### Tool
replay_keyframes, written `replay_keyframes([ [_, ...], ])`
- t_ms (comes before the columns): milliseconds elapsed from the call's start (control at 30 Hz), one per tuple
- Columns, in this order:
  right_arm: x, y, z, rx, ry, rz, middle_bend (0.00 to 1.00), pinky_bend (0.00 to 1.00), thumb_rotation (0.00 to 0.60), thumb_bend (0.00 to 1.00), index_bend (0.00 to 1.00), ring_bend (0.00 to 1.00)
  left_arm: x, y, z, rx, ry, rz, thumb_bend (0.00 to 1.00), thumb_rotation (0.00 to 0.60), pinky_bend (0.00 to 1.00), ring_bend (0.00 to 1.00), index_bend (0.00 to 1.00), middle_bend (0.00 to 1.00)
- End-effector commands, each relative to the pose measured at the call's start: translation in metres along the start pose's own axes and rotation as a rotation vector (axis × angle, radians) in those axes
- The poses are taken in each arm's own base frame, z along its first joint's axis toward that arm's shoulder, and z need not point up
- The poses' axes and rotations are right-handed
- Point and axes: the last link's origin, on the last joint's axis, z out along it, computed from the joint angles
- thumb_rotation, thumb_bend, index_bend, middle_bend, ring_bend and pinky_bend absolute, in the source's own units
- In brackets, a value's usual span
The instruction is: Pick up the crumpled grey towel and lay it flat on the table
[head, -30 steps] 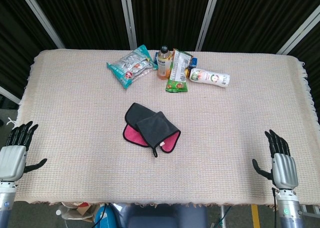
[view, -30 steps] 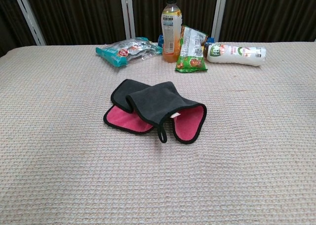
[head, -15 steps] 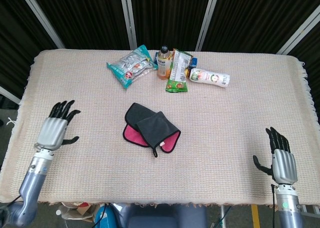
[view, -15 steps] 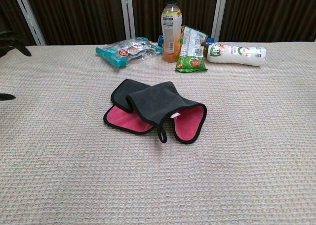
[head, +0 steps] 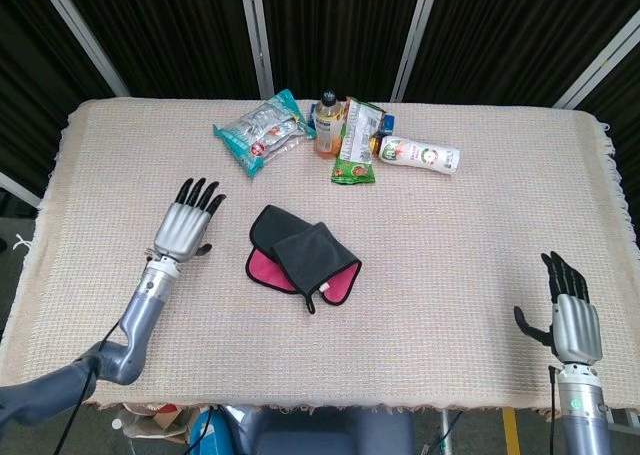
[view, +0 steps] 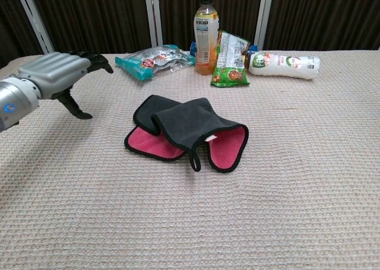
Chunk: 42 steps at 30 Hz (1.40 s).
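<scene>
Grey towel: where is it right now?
The grey towel lies folded mid-table in the head view, just right of the open left robot hand, nearer the robot than the snack packets and bottles.

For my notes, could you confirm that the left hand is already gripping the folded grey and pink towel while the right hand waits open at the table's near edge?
Not quite: the left hand is open beside the folded grey and pink towel, apart from it, as the head view shows. The right hand does wait open at the near edge.

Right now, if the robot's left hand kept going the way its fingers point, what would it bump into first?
Probably the silver snack bag at the back of the table. The left hand points up the table and a little right, so the towel lies off to its side. Depth is hard to judge, so it might pass just beside the bag.
</scene>
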Motion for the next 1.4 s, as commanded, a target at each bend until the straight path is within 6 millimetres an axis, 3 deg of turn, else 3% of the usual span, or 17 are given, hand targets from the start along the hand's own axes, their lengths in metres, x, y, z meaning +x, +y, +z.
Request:
replay_keyframes([
  [33, 0.002, 0.001, 0.000, -0.002, 0.008, 0.005, 0.00, 0.00, 0.600, 0.33, 0.00, 0.00, -0.006, 0.029, 0.026, -0.026, 0.014, 0.020, 0.12, 0.600, 0.00, 0.00, 0.13, 0.06],
  [400, 0.008, 0.005, 0.001, -0.011, 0.037, 0.026, 0.00, 0.00, 0.600, 0.33, 0.00, 0.00, -0.019, 0.073, 0.050, -0.047, 0.027, 0.045, 0.12, 0.600, 0.00, 0.00, 0.14, 0.06],
  [833, 0.009, 0.005, 0.003, -0.010, 0.038, 0.028, 0.00, 0.00, 0.600, 0.33, 0.00, 0.00, -0.017, 0.097, 0.053, -0.089, 0.074, -0.019, 0.19, 0.600, 0.00, 0.00, 0.19, 0.09],
  [1167, 0.007, 0.002, 0.000, -0.004, 0.034, 0.026, 0.00, 0.00, 0.600, 0.33, 0.00, 0.00, -0.001, 0.091, 0.041, -0.145, 0.151, -0.082, 0.21, 0.600, 0.00, 0.00, 0.21, 0.10],
  [1400, 0.007, 0.000, -0.001, 0.000, 0.033, 0.028, 0.00, 0.00, 0.600, 0.33, 0.00, 0.00, -0.004, 0.074, 0.031, -0.160, 0.110, -0.050, 0.21, 0.600, 0.00, 0.00, 0.21, 0.10],
])
